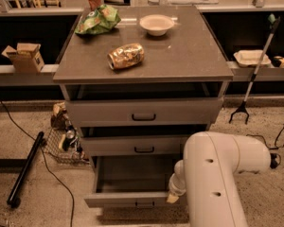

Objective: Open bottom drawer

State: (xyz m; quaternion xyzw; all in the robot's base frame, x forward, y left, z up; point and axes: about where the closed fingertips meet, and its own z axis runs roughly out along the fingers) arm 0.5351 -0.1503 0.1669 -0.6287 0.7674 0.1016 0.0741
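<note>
Gripper (pixel 173 196) low beside white arm (pixel 217 178); whether spread or pinching, cannot tell. Bottom drawer (pixel 128 200) directly left of gripper, standing well out of cabinet, interior exposed; dark handle (pixel 144 204) further left, apart from gripper. Risks: pull applied at right end rather than handle may skew drawer and jam it; overpull may drag drawer off runners.

Bottom drawer (pixel 128 200): grey, flat-fronted, with a small dark bar handle (pixel 144 204) at centre. It stands pulled well out of the cabinet (pixel 180 56), level, interior floor exposed. Gripper (pixel 172 197) sits at the front panel's right end, largely hidden by the arm (pixel 217 174).
</note>
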